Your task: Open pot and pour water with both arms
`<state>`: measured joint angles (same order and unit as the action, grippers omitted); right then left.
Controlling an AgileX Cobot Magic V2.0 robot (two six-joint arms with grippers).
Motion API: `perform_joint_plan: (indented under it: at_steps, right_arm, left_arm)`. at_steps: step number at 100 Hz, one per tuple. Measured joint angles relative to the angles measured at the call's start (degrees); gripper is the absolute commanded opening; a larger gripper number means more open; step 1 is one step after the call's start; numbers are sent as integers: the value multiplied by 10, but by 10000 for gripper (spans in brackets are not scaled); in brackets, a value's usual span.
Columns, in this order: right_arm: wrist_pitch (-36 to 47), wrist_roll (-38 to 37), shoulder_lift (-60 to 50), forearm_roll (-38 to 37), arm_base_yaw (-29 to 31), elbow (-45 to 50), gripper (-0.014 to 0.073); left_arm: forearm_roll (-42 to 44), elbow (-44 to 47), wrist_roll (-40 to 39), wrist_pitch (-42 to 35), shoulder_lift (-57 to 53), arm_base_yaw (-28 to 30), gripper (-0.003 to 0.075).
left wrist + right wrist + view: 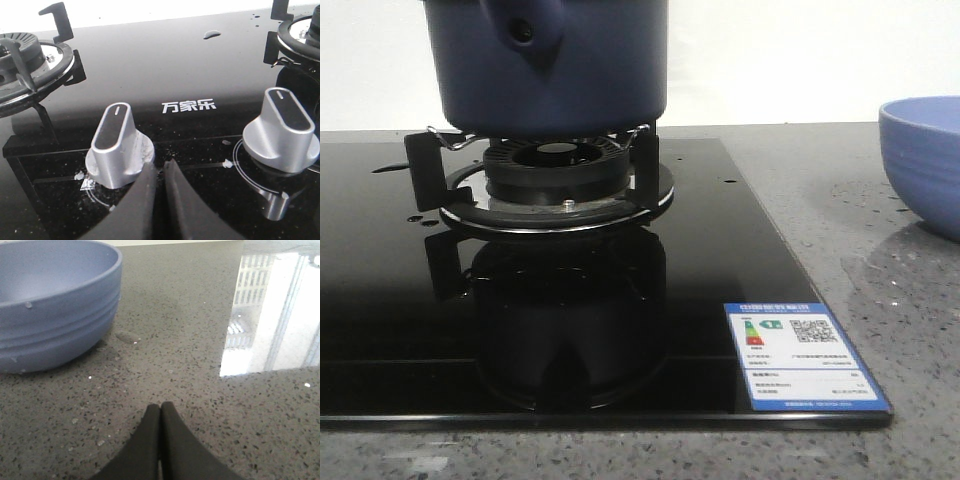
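**Q:** On the stove, where does the pot [545, 65] sit?

**A:** On the wire supports of the burner [558, 170], at the top of the front view. It is a dark navy cylinder with matte sides, and its top is cut off by the frame, so any lid is out of sight. A rounded handle stub [525, 30] with 1 small hole faces the camera. The black glass cooktop [720, 250] below mirrors the burner.

**Q:** What are the 2 grippers doing?

**A:** Neither is near the pot. The left gripper [159, 167] hangs low over the cooktop's front edge, just beside 1 of 2 silver knobs [118, 145], its jaws nearly pressed together and holding nothing. The right gripper [160, 407] hovers over the speckled grey counter [190, 340] near a periwinkle bowl [50, 305], jaws clenched on nothing.

**Q:** How would the pot handle?

**A:** Judging by its bulk, and if it holds water, it is likely heavy and stiff. The smooth sides offer little grip and could slip. The handle stub looks like the surest hold for 1 arm, leaving the other for the lid. Tilting should be slow, since water shifts the weight.
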<state>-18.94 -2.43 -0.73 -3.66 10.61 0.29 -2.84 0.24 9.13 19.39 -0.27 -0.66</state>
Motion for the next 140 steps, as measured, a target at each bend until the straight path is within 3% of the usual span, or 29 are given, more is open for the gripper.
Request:
perform_joint_plan:
  at_steps: [84,94,105,123,140]
  right_arm:
    - [2,0,0,-3,0,0,-69]
    - [37,0,0,-6,0,1,-69]
    - [139,0,0,0,0,1,-69]
    - [286,-24,0,70,0,1,-69]
    - [312,-56,0,221,0,1,-69]
  left_arm:
    - [13,0,0,0,0,0,-20]
    - [62,0,0,-2,0,0,-20]
    - [83,0,0,-36,0,0,-20]
    - [-21,0,0,-160,0,0,-20]
    - [-231,0,-19,-281,0,0,-20]
